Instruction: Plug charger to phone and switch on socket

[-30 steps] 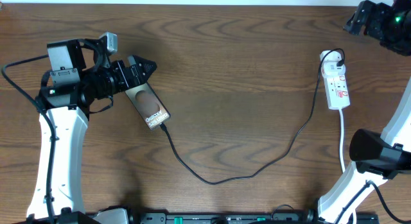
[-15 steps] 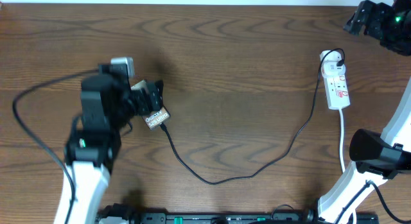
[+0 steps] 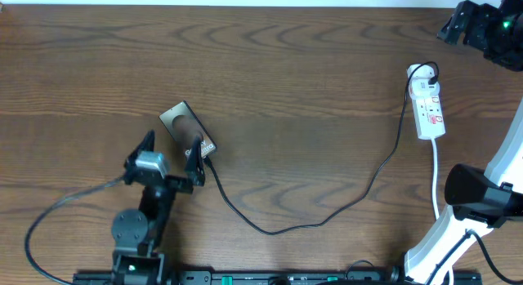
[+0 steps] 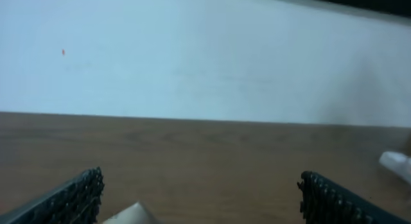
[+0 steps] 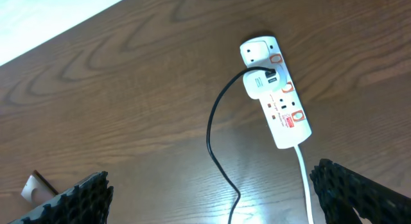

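Note:
The black phone [image 3: 185, 130] lies flat on the wooden table at left, screen up with the brown oval showing. The thin black charger cable [image 3: 286, 228] runs from the phone's near end [image 3: 209, 159] in a long curve to a white plug in the white socket strip [image 3: 427, 101] at right. My left gripper [image 3: 172, 156] is open and empty just in front of the phone; its wrist view [image 4: 199, 185] shows a pale phone corner [image 4: 131, 214] between the fingers. My right gripper [image 3: 459, 24] is open, high above the strip [image 5: 277, 95], with the cable [image 5: 215, 134] below it [image 5: 212, 176].
The strip's white cord [image 3: 435, 175] runs toward the front edge at right. The right arm's base [image 3: 478, 199] stands at the front right. A pale wall lies beyond the table's far edge [image 4: 192, 118].
My left arm has swung off the phone and drawn back toward the table's front edge, leaving the phone uncovered on the table. The right arm, cable and strip have not moved.

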You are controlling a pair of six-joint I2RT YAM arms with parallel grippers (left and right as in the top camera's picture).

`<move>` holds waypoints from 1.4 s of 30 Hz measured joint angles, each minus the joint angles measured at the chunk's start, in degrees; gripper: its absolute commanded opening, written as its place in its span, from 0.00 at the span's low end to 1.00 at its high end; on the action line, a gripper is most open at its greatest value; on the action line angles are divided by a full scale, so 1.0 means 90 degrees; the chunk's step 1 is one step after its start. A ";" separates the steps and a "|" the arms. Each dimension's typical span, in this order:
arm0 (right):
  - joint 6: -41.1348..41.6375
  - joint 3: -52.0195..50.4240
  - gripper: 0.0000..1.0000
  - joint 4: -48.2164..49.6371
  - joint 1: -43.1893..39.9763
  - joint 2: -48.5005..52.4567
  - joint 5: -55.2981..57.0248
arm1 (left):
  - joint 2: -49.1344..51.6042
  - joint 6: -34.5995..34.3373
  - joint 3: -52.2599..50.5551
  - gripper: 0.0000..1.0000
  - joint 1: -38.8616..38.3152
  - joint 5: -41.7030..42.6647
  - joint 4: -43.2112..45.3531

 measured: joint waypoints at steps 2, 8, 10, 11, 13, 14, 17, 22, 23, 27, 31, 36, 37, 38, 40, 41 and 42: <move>0.0000 0.0000 0.99 0.0002 0.0000 0.0000 0.0000 | -0.0284 0.0185 -0.0143 0.96 0.0000 -0.0002 -0.0461; 0.0000 0.0000 0.99 0.0005 0.0000 0.0000 0.0002 | -0.1137 0.0658 -0.0143 0.96 0.0000 -0.0024 -0.1603; 0.0000 0.0000 0.99 0.0000 0.0000 0.0000 0.0002 | -0.1418 0.0806 -0.0143 0.96 0.0000 -0.0024 -0.2045; 0.0000 0.0000 0.99 0.0000 0.0000 0.0000 0.0002 | -0.1598 0.0899 -0.0143 0.96 0.0000 -0.0032 -0.2324; 0.0000 0.0000 0.99 -0.0002 0.0000 0.0000 0.0005 | -0.1926 0.1037 -0.0143 0.96 0.0000 -0.0053 -0.2812; 0.0000 0.0000 0.99 0.0002 0.0000 0.0000 0.0005 | -0.2086 0.1076 -0.0143 0.96 0.0000 -0.0078 -0.3045; 0.0000 0.0000 0.99 0.0000 0.0000 0.0000 0.0005 | -0.2433 0.1178 -0.0126 0.96 0.0000 -0.0202 -0.3354; 0.0000 0.0000 0.99 -0.0002 0.0002 0.0000 0.0005 | -0.2467 0.1226 -0.0107 0.96 0.0000 -0.0355 -0.3439; 0.0000 0.0000 0.99 0.0000 0.0000 0.0000 0.0005 | -0.2470 0.1226 -0.0107 0.96 0.0000 -0.0357 -0.3444; 0.0000 0.0000 0.99 0.0000 0.0000 0.0000 0.0005 | -0.2472 0.1226 -0.0107 0.96 0.0000 -0.0359 -0.3446; 0.0000 0.0000 0.99 0.0000 0.0000 0.0000 0.0005 | -0.2472 0.1226 -0.0104 0.96 0.0000 -0.0376 -0.3449; 0.0000 0.0000 0.99 -0.0002 0.0000 0.0000 0.0005 | -0.2472 0.1226 -0.0104 0.96 0.0000 -0.0379 -0.3449; 0.0000 0.0000 0.99 0.0000 0.0000 0.0000 0.0005 | -0.2472 0.1226 -0.0104 0.96 0.0000 -0.0379 -0.3449; 0.0000 0.0000 0.99 -0.0002 0.0000 0.0000 0.0005 | -0.2472 0.1226 -0.0104 0.96 0.0000 -0.0379 -0.3449; 0.0000 0.0000 0.99 -0.0002 0.0000 0.0000 0.0005 | -0.2472 0.1226 -0.0104 0.96 0.0000 -0.0379 -0.3449; 0.0000 0.0000 0.99 -0.0002 0.0000 0.0000 0.0005 | -0.2472 0.1226 -0.0104 0.96 0.0000 -0.0379 -0.3449; 0.0000 0.0000 0.99 0.0000 0.0000 0.0000 0.0005 | -0.2472 0.1226 -0.0104 0.96 0.0000 -0.0379 -0.3449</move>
